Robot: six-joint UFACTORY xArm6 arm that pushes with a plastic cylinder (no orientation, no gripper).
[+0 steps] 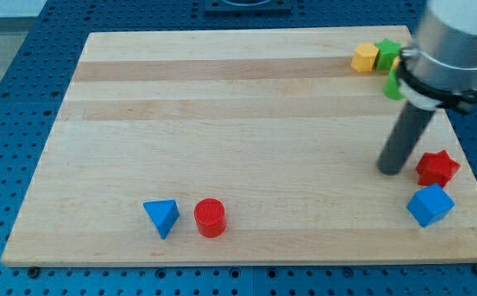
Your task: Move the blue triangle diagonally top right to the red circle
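Nearest to the camera, close to the view's bottom edge of the wooden board (pixel 247 99), lie two blocks side by side: the blue triangle (pixel 162 217) and, just to its right, the red circle (pixel 210 218). They are near each other, with a thin gap between them, so they do not touch. The triangle is therefore at the left of the circle, in the bottom-left part of the board.

At the view's right side, a blue cube (pixel 429 205) lies near the bottom-right corner. A red star (pixel 437 168) is just above it, very near to it. My tip (pixel 391 170) rests on the board just left of the red star, a little apart from it, and well apart from the triangle and the circle. The rod is a plain dark bar with nothing to open or close, and it holds nothing.

At the view's top right, a yellow block (pixel 365 57) touches a green block (pixel 388 54). Another green block (pixel 395 84) is just below them, partly hidden behind the arm, so I cannot tell its shape.
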